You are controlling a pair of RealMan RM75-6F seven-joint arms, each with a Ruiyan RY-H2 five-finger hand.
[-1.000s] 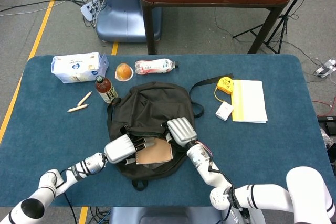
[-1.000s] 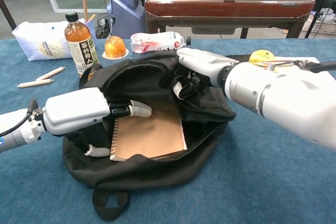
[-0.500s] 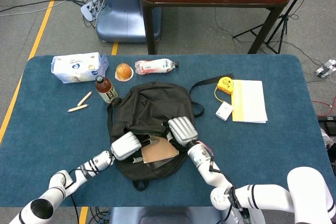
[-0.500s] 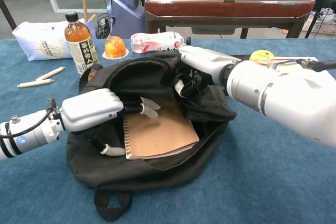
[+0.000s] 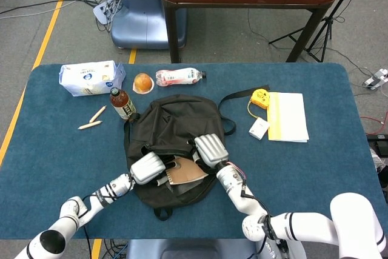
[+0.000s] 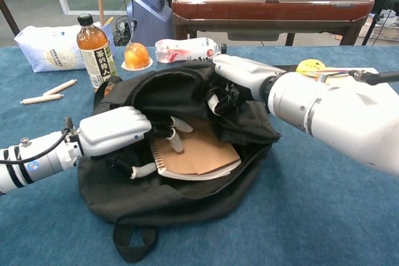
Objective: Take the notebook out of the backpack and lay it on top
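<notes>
While the right hand (image 6: 240, 79) grips the upper flap of the backpack (image 6: 181, 200) on the worktop, the left hand (image 6: 115, 132) holds the notebook (image 6: 199, 157), fingers curled at its spiral edge, half inside the opening. Light, thin and bendy, it probably handles best pinched near that stiffer binding.

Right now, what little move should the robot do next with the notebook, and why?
Probably lift the left hand up and back: it grips the notebook at its spiral edge, tilted but partly inside the backpack, whose flap the right hand holds open.
</notes>
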